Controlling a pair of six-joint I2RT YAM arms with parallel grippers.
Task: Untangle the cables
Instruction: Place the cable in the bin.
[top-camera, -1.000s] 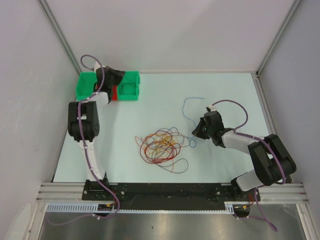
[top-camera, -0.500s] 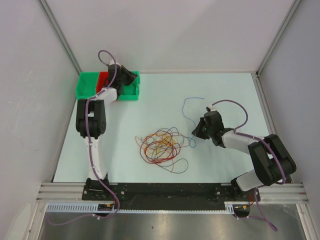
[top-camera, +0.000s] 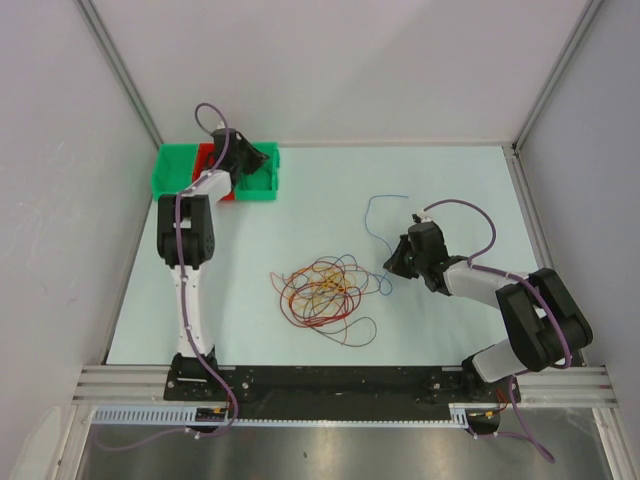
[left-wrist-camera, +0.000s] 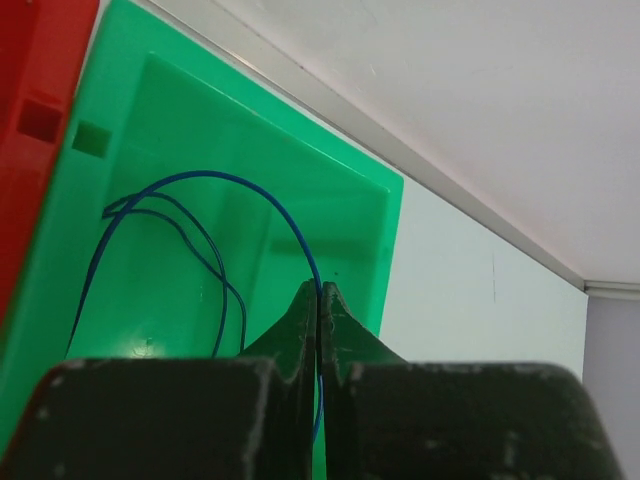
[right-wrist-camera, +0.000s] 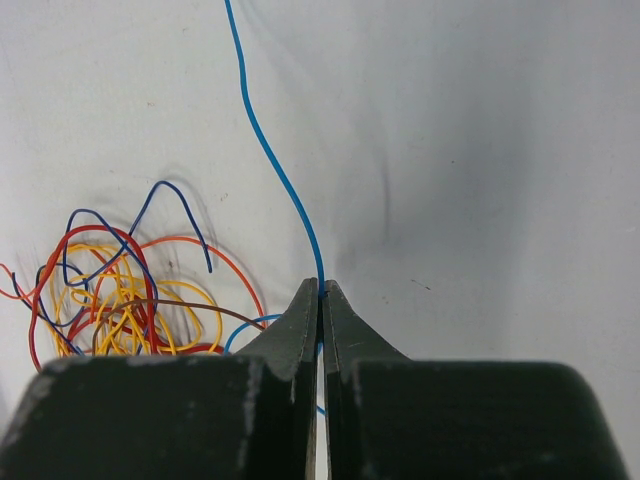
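The left end effector (left-wrist-camera: 320, 290) is clenched on a thin dark blue cable (left-wrist-camera: 250, 190) that rises from between the fingertips and curves in smooth loops to the left over the inside of a green bin (left-wrist-camera: 372, 240). The bin is glossy moulded plastic with straight walls and a flat floor. Touching its left side is a red bin (left-wrist-camera: 30, 120) of the same make, and the top view shows a second green bin (top-camera: 170, 172) beyond the red one. All three stand in a row at the far left corner of the table (top-camera: 300, 200).

The right end effector (right-wrist-camera: 321, 285) is clenched on a light blue cable (right-wrist-camera: 270, 160), which runs straight ahead of the fingertips across the pale, matte table surface and bends at its far end. Nothing lies across this stretch. Just to the left of this end effector lies the tangle of cables (right-wrist-camera: 120, 290): hair-thin red, orange, yellow and dark blue wires curled into overlapping loops, flat on the table, well apart from the bins. One dark blue wire end arches up out of the pile towards the right end effector without reaching it.
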